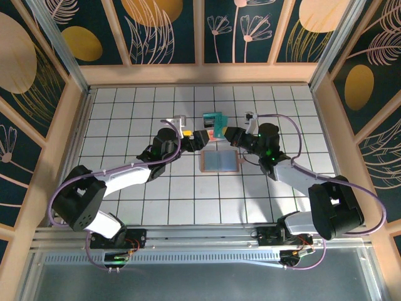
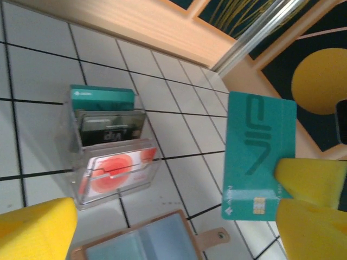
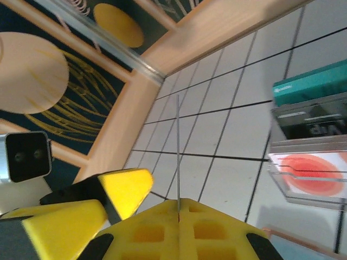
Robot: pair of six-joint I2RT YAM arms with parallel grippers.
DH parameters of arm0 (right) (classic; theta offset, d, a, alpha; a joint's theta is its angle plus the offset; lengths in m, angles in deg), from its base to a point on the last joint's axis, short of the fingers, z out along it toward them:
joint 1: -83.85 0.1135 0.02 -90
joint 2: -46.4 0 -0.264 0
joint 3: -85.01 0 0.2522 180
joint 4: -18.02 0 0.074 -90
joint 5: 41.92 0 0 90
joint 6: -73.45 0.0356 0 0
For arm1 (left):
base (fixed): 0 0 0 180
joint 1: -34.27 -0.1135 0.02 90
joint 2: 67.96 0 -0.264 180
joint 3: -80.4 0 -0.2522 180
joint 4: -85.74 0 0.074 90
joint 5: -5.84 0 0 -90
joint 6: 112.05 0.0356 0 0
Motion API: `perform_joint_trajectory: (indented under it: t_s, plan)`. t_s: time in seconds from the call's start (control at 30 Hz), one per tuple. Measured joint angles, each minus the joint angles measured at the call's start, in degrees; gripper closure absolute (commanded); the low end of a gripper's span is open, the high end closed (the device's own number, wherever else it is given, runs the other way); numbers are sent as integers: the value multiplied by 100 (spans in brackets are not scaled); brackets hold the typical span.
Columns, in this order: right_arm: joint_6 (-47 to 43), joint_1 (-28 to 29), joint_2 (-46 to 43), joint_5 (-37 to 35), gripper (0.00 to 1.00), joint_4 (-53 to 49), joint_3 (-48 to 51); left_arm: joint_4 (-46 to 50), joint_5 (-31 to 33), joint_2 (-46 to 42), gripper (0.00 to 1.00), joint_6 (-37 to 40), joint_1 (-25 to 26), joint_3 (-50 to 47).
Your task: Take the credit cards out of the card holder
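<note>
Right pincer (image 3: 178,207) is closed on one teal plastic credit card (image 2: 260,157), at the right of the left wrist view. Tan folding card holder (image 1: 219,161) lies open at centre, seemingly empty. Three more cards (image 2: 119,170) stand in the clear plastic rack (image 2: 75,157) just above it. Left pincer (image 1: 191,135) gapes wide. Nearly done, I judge.

2 teal cards (image 2: 259,157), 1 blk card (image 2: 111,130), 1 red-spot card (image 2: 116,170) — 1 card holder (image 2: 146,242), 1 clr rack (image 2: 75,162).

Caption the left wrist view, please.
Yellow fingers pinch a teal credit card; a clear stand of cards and the open card holder sit on the tiles.
</note>
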Motion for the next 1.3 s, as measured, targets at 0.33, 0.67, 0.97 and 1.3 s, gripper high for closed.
perform_joint_trajectory:
  t_s: [0.33,0.67,0.97,1.3]
  plan:
    - [251,0,258,761,100,763,0,-393,-704,87,26,-109,-94,151]
    - [273,0,262,1029,100,946,0,-780,-1263,262,47,-420,-299,173]
    - [389,0,262,1268,100,1056,0,-994,-1705,407,50,-485,-304,297]
    - [533,-28,262,1408,100,1207,0,-1231,-2081,573,85,-625,-306,455]
